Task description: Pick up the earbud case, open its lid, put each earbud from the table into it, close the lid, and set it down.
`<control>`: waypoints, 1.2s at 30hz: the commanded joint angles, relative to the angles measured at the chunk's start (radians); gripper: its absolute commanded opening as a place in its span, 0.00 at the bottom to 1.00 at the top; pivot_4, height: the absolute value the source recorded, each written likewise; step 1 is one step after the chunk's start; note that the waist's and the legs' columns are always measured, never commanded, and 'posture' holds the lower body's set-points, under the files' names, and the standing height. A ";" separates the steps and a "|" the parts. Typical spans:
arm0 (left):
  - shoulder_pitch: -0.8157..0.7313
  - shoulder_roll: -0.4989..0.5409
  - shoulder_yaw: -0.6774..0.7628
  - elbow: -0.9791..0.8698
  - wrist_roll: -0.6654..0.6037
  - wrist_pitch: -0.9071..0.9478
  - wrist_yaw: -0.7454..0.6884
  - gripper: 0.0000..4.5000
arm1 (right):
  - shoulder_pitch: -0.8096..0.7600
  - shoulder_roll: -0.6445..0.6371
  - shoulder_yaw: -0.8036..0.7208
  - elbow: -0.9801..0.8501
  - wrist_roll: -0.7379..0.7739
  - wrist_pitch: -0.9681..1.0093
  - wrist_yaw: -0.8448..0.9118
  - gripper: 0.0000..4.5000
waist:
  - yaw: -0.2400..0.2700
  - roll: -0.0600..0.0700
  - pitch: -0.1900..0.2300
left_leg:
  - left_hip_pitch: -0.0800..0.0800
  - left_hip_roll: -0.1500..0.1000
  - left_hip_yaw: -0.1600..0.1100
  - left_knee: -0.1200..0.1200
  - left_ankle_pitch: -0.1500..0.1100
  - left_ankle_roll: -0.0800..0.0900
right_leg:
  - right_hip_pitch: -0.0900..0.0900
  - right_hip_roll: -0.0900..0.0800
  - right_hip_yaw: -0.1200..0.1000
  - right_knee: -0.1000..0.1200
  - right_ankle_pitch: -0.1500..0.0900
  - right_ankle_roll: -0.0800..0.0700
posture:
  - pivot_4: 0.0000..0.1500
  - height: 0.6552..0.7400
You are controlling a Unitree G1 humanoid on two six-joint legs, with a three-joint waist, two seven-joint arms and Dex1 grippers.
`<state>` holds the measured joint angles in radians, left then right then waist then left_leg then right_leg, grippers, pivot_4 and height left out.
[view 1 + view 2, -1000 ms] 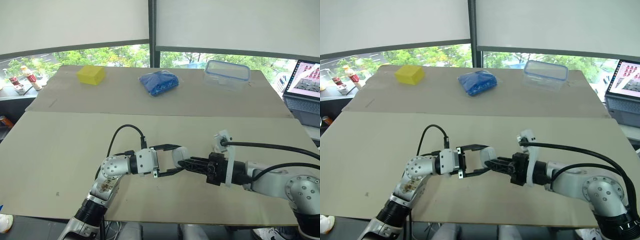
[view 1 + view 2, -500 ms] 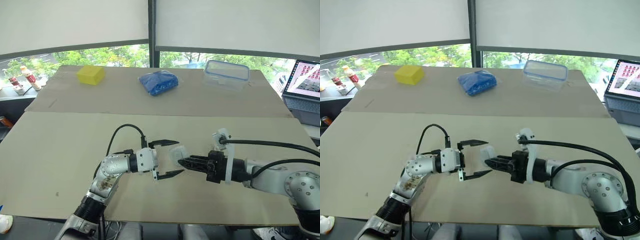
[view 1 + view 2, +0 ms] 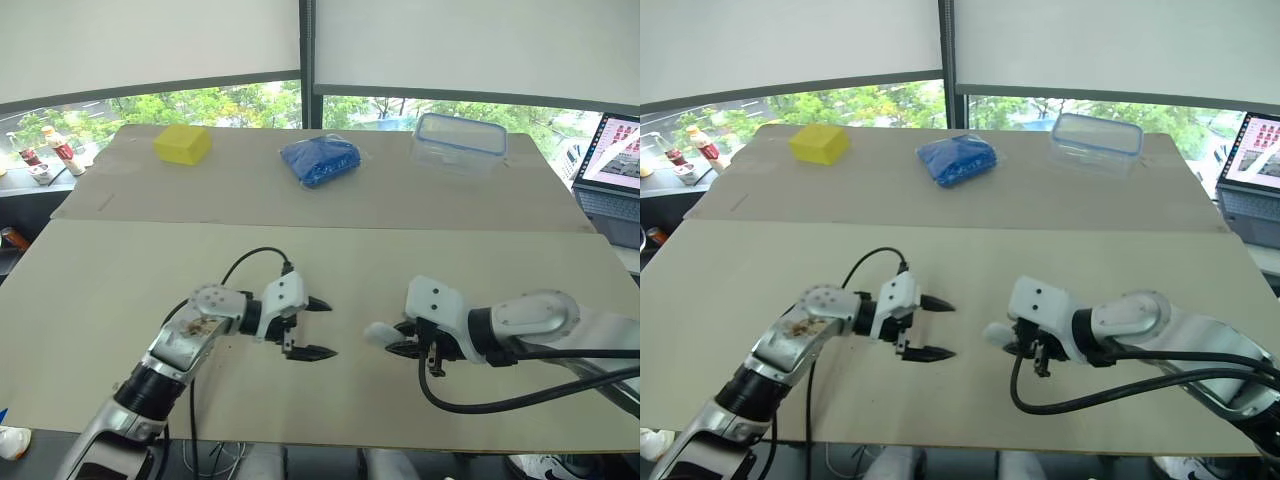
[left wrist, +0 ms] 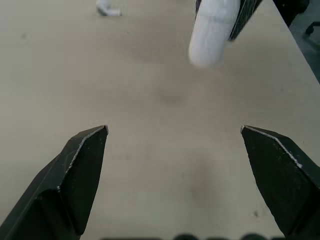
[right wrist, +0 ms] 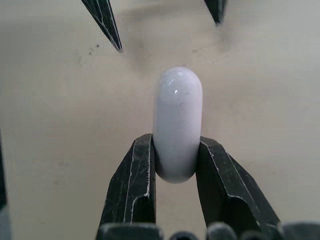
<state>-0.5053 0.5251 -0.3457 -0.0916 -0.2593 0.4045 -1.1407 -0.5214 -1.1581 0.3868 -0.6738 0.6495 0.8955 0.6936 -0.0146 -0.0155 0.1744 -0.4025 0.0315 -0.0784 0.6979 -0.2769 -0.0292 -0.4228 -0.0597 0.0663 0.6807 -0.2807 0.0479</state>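
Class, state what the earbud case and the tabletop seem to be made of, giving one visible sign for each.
The earbud case is likely hard white plastic with a glossy finish: soft highlights and faint scuffs show on its rounded shell. The tabletop looks like matte beige board, perhaps laminate or fibreboard: no shine and a few small dark specks. The exact material is uncertain.

We can't make out the lid seam on the earbud case [image 5: 177,117]: its lower end is buried between the fingers [image 5: 134,185] of the right pincer [image 5: 175,142]. In the left wrist view its far end is cut by the frame edge. A small white bit [image 4: 108,9] on the desk [image 4: 160,105] is clipped by that same edge and blurred, so we can't tell if it's an earbud. The laptop [image 3: 612,155] is cropped at the right edge. The bottles [image 3: 60,150] at far left are too small to read.
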 commanded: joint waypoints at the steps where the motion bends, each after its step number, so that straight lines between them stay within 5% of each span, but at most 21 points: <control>1: -0.034 -0.027 -0.023 -0.023 0.025 -0.022 0.012 1.00 | -0.036 0.029 -0.003 0.001 -0.065 -0.017 0.056 0.16 | -0.004 0.000 0.000 | 0.000 0.000 0.000 0.000 0.000 0.000 | 0.000 0.000 0.000 0.000 0.000 0.000 | 1.00 0.29; 9: -0.054 -0.077 -0.045 -0.002 0.031 -0.050 0.000 1.00 | -0.044 0.087 -0.024 -0.017 -0.121 0.028 0.108 0.16 | -0.002 0.000 0.000 | 0.001 0.000 0.000 0.000 0.000 0.000 | 0.000 0.000 0.000 0.001 0.001 -0.001 | 1.00 0.29; 13: -0.057 -0.093 -0.047 0.003 0.029 -0.053 -0.005 0.73 | -0.042 0.106 -0.030 -0.022 -0.137 0.042 0.120 0.16 | -0.001 0.000 0.000 | 0.001 0.000 0.000 0.000 0.000 0.000 | 0.000 0.000 0.000 0.001 0.001 -0.001 | 1.00 0.29; 18: -0.053 -0.117 -0.048 0.005 0.029 -0.054 -0.001 0.17 | -0.036 0.124 -0.039 -0.030 -0.149 0.053 0.129 0.16 | -0.001 0.000 0.000 | 0.001 0.000 0.000 0.000 0.000 0.000 | 0.000 0.000 0.000 0.001 0.001 -0.001 | 1.00 0.29; 24: -0.041 -0.128 -0.041 0.013 0.037 -0.066 0.006 0.12 | -0.022 0.139 -0.055 -0.031 -0.159 0.063 0.142 0.16 | -0.001 0.000 0.000 | 0.001 0.000 0.000 0.000 0.000 0.000 | 0.000 0.000 0.000 0.001 0.001 -0.001 | 1.00 0.29; 26: -0.032 -0.125 -0.032 0.018 0.037 -0.074 0.010 0.12 | -0.012 0.132 -0.064 -0.026 -0.177 0.047 0.143 0.40 | -0.001 0.000 0.000 | 0.001 0.000 0.000 0.000 0.000 0.000 | 0.000 0.000 0.000 0.001 0.001 -0.001 | 1.00 0.29; 33: 0.047 -0.158 0.081 0.054 -0.089 -0.111 0.001 0.12 | 0.073 0.059 -0.177 -0.051 -0.201 -0.039 0.189 0.94 | -0.001 0.000 0.000 | 0.001 0.000 0.000 0.001 0.000 0.000 | 0.000 0.000 0.000 0.002 0.001 -0.001 | 1.00 0.29; 36: 0.086 -0.186 0.130 0.050 -0.155 -0.091 0.007 0.12 | 0.102 0.084 -0.214 -0.070 -0.204 -0.074 0.176 1.00 | -0.001 0.000 0.000 | 0.001 0.000 0.000 0.001 0.000 0.000 | 0.000 0.000 0.000 0.002 0.001 -0.001 | 1.00 0.29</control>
<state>-0.4231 0.3392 -0.2444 -0.0193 -0.3677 0.3211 -1.1276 -0.4201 -1.0843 0.2195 -0.7051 0.4457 0.8582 0.8715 -0.0151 -0.0154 0.1744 -0.4013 0.0315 -0.0786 0.6992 -0.2768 -0.0291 -0.4224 -0.0598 0.0664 0.6829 -0.2799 0.0472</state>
